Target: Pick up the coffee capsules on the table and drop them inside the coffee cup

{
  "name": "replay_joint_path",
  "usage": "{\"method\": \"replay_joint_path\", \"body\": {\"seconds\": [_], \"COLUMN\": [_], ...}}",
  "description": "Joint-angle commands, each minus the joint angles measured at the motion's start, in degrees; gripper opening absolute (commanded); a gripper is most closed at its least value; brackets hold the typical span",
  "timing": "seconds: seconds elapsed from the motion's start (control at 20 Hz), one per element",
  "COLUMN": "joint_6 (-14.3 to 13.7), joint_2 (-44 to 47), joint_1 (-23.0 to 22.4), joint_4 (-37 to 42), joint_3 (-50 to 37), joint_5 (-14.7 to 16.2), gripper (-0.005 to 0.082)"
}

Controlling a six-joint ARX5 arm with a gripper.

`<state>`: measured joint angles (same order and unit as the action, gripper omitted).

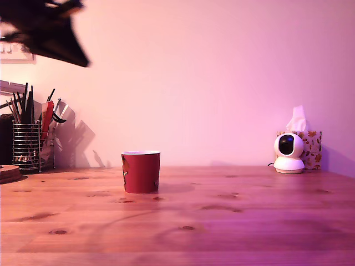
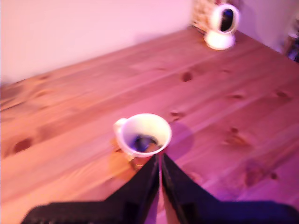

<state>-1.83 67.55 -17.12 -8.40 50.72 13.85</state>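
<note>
In the wrist view the gripper (image 2: 160, 163) has its two black fingers (image 2: 145, 183) pressed together with only a thin seam between them and nothing held; the picture is somewhat blurred. In the exterior view the gripper (image 1: 77, 55) is a dark blurred shape high in the far upper left, well above the table (image 1: 222, 221). Just past the fingertips in the wrist view stands the coffee cup (image 2: 143, 135), seen from above, its pale inside open and a dark shape lying at the bottom, most likely the coffee capsules (image 2: 142, 141), though blur keeps me from counting them or telling their colours. In the exterior view the coffee cup (image 1: 141, 171) stands upright on the wood, left of centre, and its contents are hidden by its red wall. No capsule shows on the tabletop in either view. At the far right of the exterior view a small white round camera (image 1: 289, 153) sits just in front of a patterned tissue box (image 1: 312, 145). At the far left stands a wire mesh pen holder (image 1: 26, 147) full of pens.
</note>
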Motion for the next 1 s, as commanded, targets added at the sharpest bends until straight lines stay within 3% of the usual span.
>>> {"method": "replay_joint_path", "body": {"seconds": [0.0,0.55,0.95], "joint_6": [1.05,3.61,5.92], "joint_2": [-2.82,-24.52,-39.74], "joint_1": [1.31,10.58,11.76], "joint_4": [0.87,1.36,-0.98], "joint_3": [-3.61,-18.18,-26.86], "joint_5": [-0.15,-2.38,-4.37], "gripper": [-0.0019,-0.0019,-0.0019]}}
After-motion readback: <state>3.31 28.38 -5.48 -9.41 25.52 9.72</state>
